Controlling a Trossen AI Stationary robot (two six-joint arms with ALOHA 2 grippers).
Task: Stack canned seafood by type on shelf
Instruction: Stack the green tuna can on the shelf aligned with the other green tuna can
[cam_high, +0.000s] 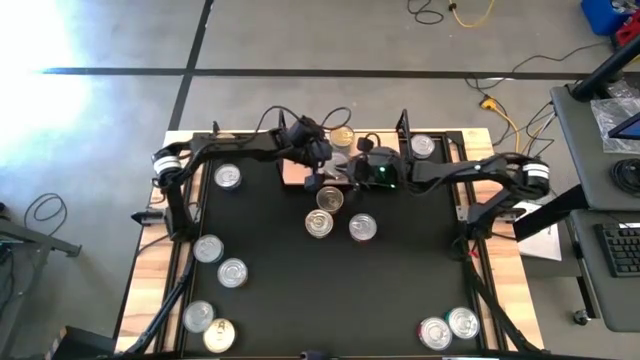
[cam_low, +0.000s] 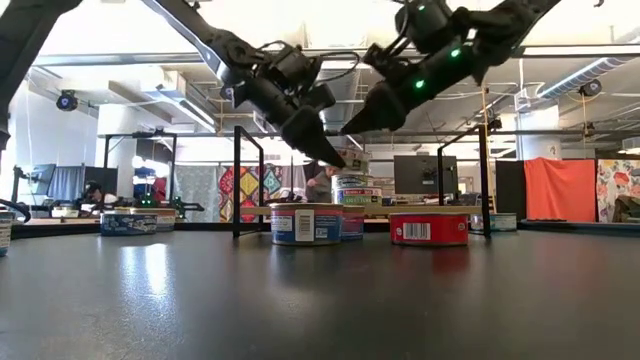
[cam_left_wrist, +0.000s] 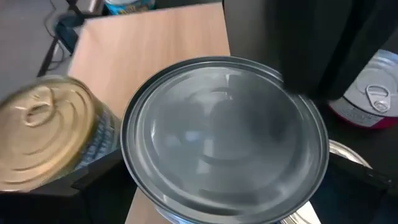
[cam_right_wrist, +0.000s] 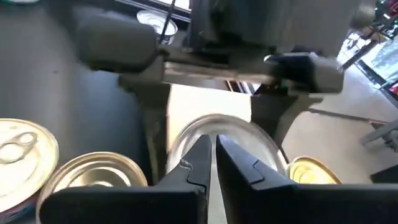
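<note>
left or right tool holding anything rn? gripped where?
Left tool appears to straddle the silver-lidded round tin by its sides, over the light-wood shelf; contact unclear. Right tool is shut, holding nothing.

A silver-lidded tin (cam_left_wrist: 225, 137) sits between the spread fingers of the left tool (cam_high: 322, 172), over the light-wood shelf (cam_left_wrist: 155, 50), with the closed right tool (cam_right_wrist: 211, 155) poised just above its lid. A gold-lidded tin (cam_left_wrist: 43, 134) stands just beside it on the shelf. Three more tins (cam_high: 340, 215) cluster on the black table just in front of both tools, lids up. Other tins lie well apart: one (cam_high: 228, 177) beside the left arm, four (cam_high: 215, 290) toward the left front edge, two (cam_high: 449, 328) at the right front corner.
</note>
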